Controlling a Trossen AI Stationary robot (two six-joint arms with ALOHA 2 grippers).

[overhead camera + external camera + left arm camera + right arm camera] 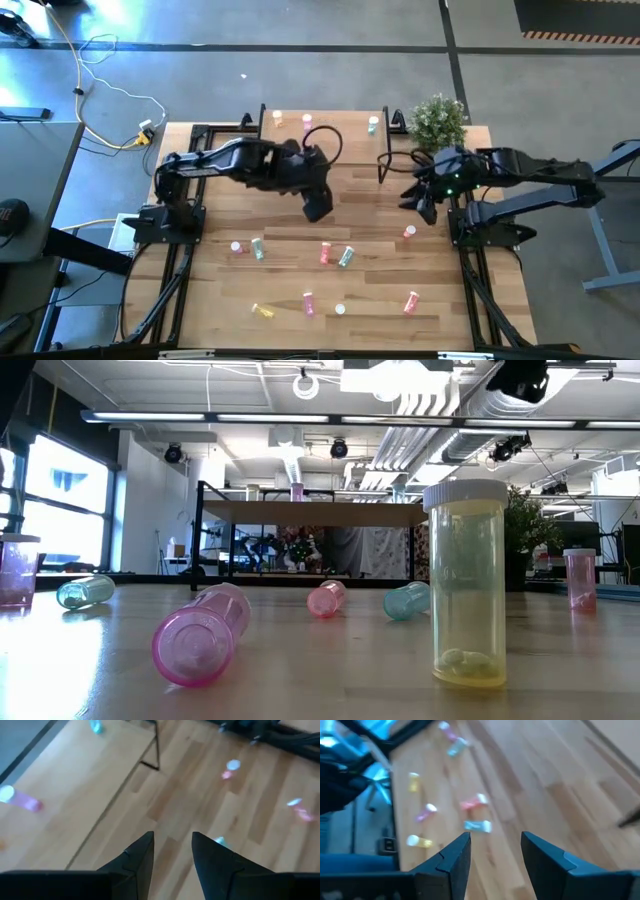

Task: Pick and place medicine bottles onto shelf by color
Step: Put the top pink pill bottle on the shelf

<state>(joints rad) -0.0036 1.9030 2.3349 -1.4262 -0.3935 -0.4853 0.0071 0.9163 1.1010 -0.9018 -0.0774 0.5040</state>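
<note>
We count several medicine bottles (pixel 326 254) scattered toward the desk's (pixel 480 310) near edge, a few already on the shelf (pixel 350 122) at the far edge. They look light, rigid, slick plastic, apt to roll, so we would pinch across the body. Left tool (pixel 172 851) narrow and seemingly empty above mid-desk; right tool (pixel 495 851) wide, empty.

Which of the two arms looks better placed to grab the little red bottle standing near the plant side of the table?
Probably the right: the right gripper, fingers apart and empty, hovers close to the small red white-capped bottle. The left gripper is farther off, mid-table.
</note>
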